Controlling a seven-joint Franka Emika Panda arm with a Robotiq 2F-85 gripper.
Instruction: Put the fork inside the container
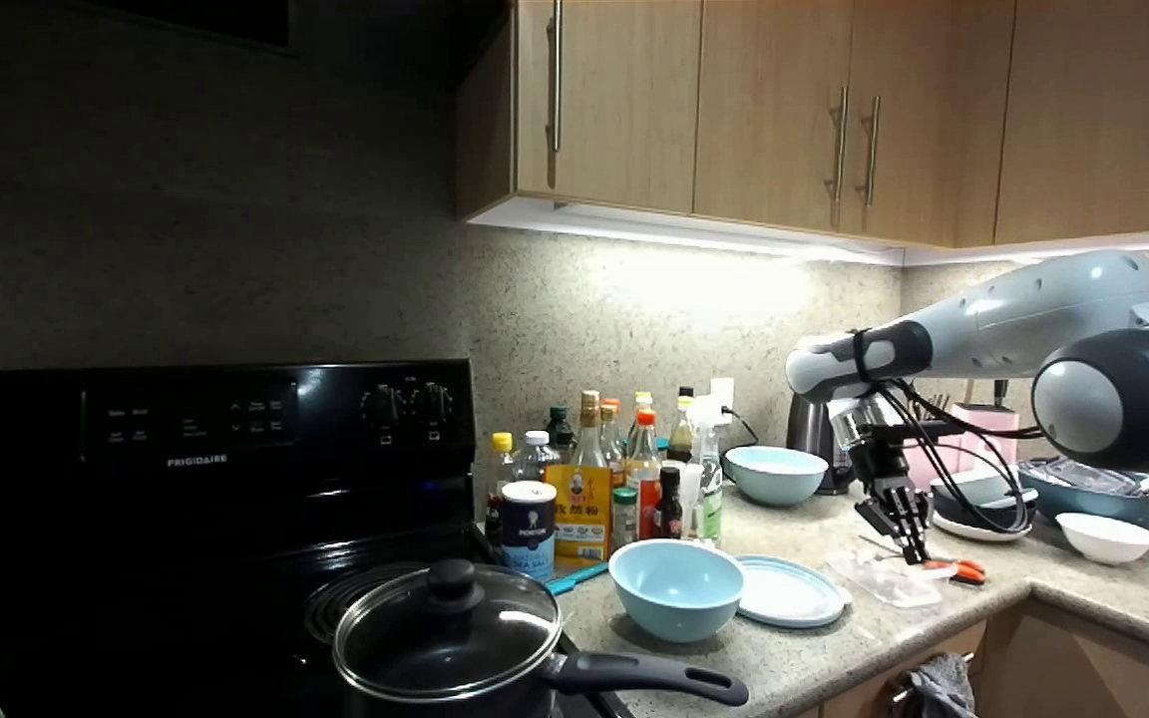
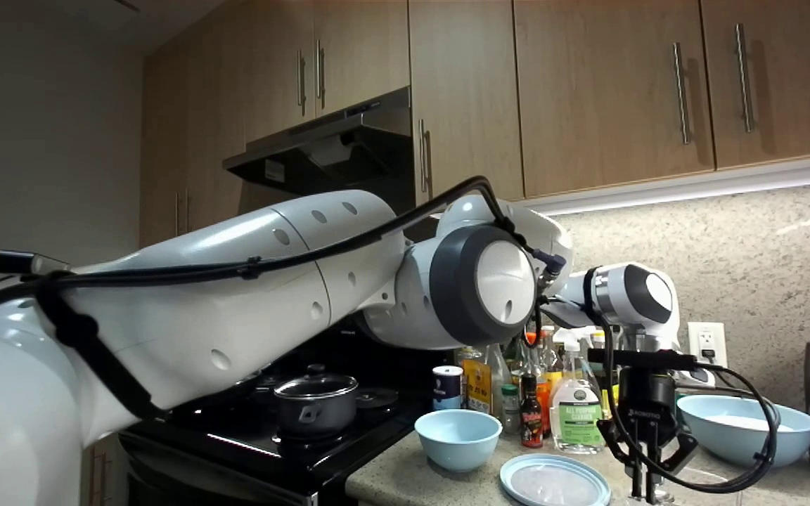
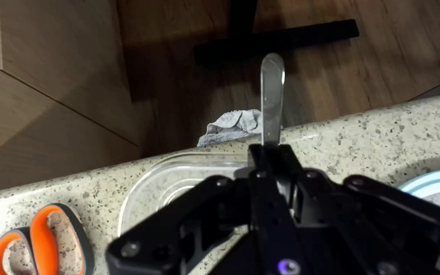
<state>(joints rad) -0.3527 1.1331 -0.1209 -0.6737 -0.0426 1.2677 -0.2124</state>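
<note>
My gripper (image 3: 271, 152) is shut on the fork (image 3: 272, 99). In the wrist view the fork's flat metal handle sticks out past the fingertips, and its other end is hidden by the gripper. A clear plastic container (image 3: 143, 181) sits on the counter near its front edge, below and to the left of the fingers in the wrist view and partly hidden by them. In an exterior view the gripper (image 1: 915, 554) points down just above the clear container (image 1: 899, 588). The gripper also shows at the lower right of an exterior view (image 2: 644, 485), where the container is not clearly visible.
Orange-handled scissors (image 3: 44, 240) lie beside the container. A light-blue plate or lid (image 1: 789, 591) and a blue bowl (image 1: 676, 590) stand on its other side. Bottles, a spray bottle (image 2: 577, 407) and another blue bowl (image 1: 776, 474) stand behind. The counter's front edge (image 3: 101, 173) is close.
</note>
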